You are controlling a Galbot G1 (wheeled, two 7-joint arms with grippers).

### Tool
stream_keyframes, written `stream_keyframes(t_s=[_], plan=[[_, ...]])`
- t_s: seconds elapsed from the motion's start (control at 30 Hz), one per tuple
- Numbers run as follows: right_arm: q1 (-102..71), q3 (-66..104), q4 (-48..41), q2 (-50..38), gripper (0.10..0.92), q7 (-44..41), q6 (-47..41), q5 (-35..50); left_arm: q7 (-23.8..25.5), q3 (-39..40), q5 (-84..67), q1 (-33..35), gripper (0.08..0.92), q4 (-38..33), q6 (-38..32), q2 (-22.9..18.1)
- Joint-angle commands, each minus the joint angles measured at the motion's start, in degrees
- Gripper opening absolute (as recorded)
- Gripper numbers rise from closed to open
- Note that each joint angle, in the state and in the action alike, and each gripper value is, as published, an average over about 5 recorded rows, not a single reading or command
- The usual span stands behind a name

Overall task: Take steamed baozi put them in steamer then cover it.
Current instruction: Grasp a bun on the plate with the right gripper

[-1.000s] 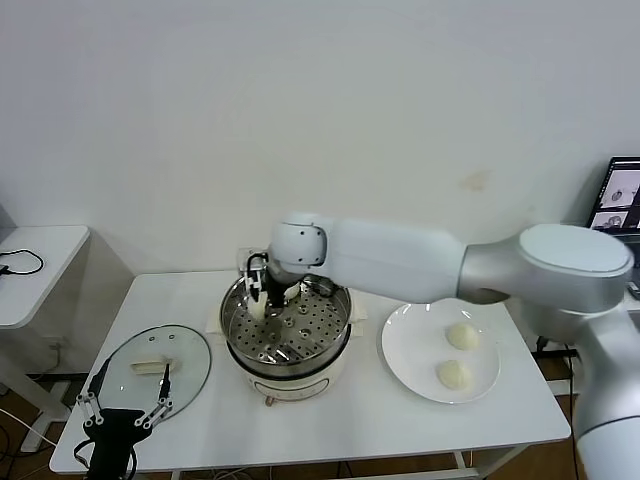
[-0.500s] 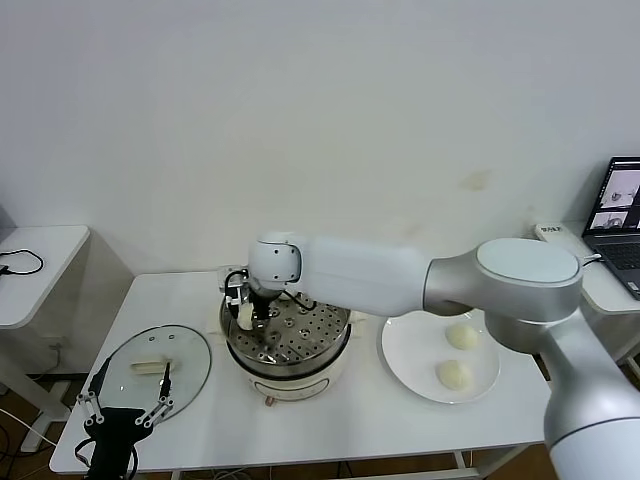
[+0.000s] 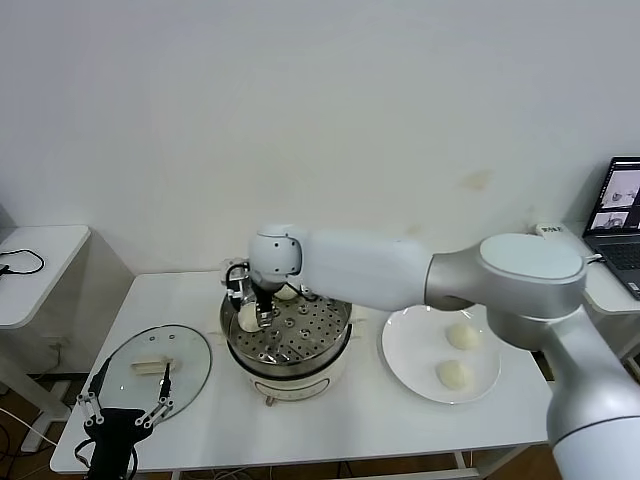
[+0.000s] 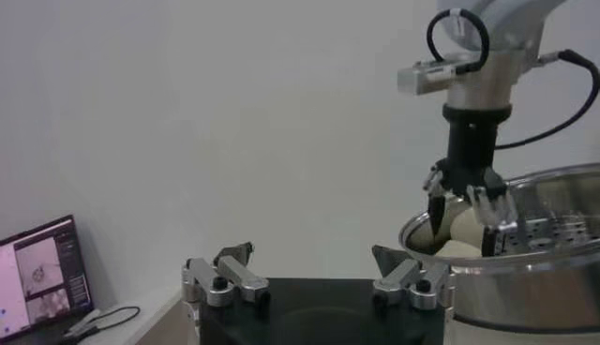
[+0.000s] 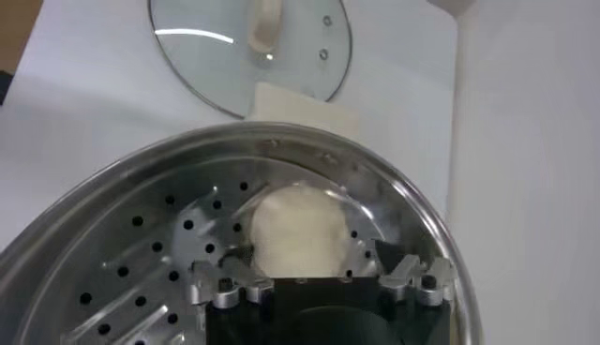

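While the left gripper (image 3: 122, 415) hangs idle at the near left corner of the table (image 3: 330, 415), its fingers spread wide and holding nothing, the cover (image 3: 157, 364) lies flat on the table just beyond it, its cream handle facing up. To the right of the cover stands the steamer (image 3: 288, 345), its shiny pot open on the cream base, with the perforated tray visible inside. The right gripper (image 3: 254, 315) reaches down into the left side of the pot. Its fingers (image 4: 491, 208) are parted around one steamed baozi (image 5: 298, 230), which sits on the perforated tray close to the pot wall; whether the pads still press on the bun or have just let go, I cannot tell. A second pale bun (image 3: 287, 293) shows at the far rim of the pot, partly hidden behind the right arm. Farther right, a flat white plate (image 3: 404, 362) rests on the table beside the steamer, well apart from the cover. Two more buns lie on it: one (image 3: 462, 336) toward the far side and one (image 3: 453, 374) nearer the front edge, apart from each other. At the far right edge a laptop screen (image 3: 624, 195) glows.
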Motion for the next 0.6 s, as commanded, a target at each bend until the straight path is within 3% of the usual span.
stream_keyframes(t_s=[0.03, 0.33, 0.6], plan=[[8.1, -0.3, 7.4, -9.8, 0.822, -11.0, 4.6, -1.9, 0.0, 0.0, 0.0, 0.0, 0.823, 0.1, 0.0, 0.3], [13.0, -1.8, 20.9, -30.4, 0.823, -17.4, 10.0, -5.1, 0.2, 0.9, 0.3, -0.7, 0.823, 0.7, 0.0, 0.5], [9.6, -2.6, 28.8, -48.9, 0.823, -19.6, 14.8, -13.9, 0.5, 1.8, 0.8, -1.2, 0.823, 1.3, 0.2, 0.7]])
